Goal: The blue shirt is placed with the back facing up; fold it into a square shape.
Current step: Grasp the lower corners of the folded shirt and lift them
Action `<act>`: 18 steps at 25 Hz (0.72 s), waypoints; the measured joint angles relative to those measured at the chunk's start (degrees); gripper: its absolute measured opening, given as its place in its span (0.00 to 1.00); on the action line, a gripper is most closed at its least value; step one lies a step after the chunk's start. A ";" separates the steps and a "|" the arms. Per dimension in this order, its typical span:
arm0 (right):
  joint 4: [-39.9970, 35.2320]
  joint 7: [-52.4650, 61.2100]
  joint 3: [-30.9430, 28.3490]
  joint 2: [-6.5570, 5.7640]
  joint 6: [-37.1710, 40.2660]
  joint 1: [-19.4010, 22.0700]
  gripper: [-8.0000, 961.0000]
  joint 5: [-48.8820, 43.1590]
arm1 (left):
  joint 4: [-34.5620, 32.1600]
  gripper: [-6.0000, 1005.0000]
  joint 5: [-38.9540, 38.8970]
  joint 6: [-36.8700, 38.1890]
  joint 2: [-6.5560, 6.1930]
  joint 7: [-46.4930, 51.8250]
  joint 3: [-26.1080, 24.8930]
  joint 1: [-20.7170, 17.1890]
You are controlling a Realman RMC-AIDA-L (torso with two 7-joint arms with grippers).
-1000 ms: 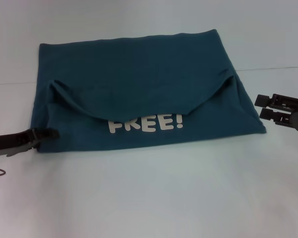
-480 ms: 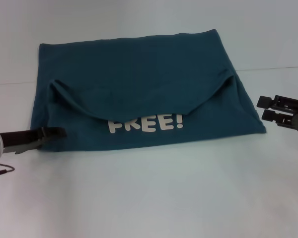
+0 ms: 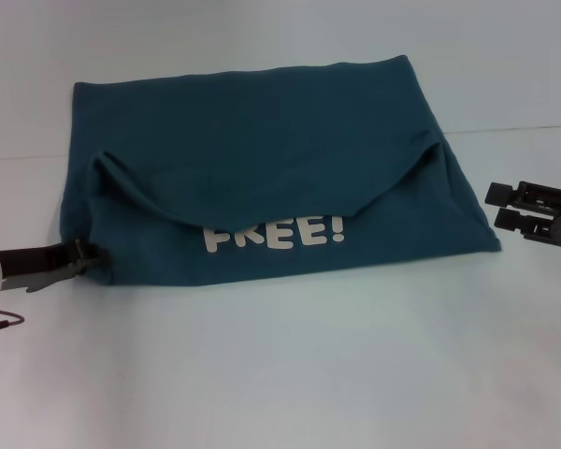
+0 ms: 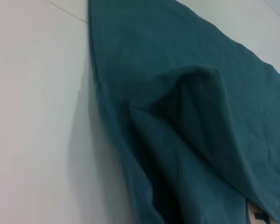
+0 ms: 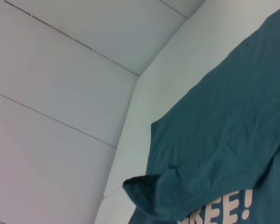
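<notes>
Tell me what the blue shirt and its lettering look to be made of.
The blue shirt: soft matte knit, probably cotton jersey; it drapes in rounded folds with no sheen. The "FREE!" lettering: flat opaque white print on the cloth, likely ink or vinyl; which one is unclear.

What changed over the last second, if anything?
The left gripper stayed at the near-left corner of the blue shirt, its jaws closing partway. Nothing visibly gripped or released. The shirt's folds and the right gripper, off the shirt's right edge, stayed put.
</notes>
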State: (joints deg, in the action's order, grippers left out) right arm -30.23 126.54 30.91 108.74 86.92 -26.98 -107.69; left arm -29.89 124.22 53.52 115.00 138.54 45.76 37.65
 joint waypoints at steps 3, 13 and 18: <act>-0.07 1.24 0.25 -0.39 -0.32 -0.28 0.76 -1.51 | 0.00 0.22 -0.03 1.68 -0.46 0.00 -0.38 0.16; -3.00 9.37 0.43 -5.39 -2.02 -6.03 0.76 -14.76 | -0.18 0.01 -0.20 12.39 -3.78 0.54 -6.71 2.10; -5.83 13.77 0.84 -6.35 -4.85 -11.65 0.76 -27.56 | -0.22 0.01 0.26 13.73 -4.63 2.29 -7.34 2.34</act>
State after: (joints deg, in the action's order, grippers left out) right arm -36.06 140.31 31.75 102.39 82.07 -38.63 -135.25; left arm -30.11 124.48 67.25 110.36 140.82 38.42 39.98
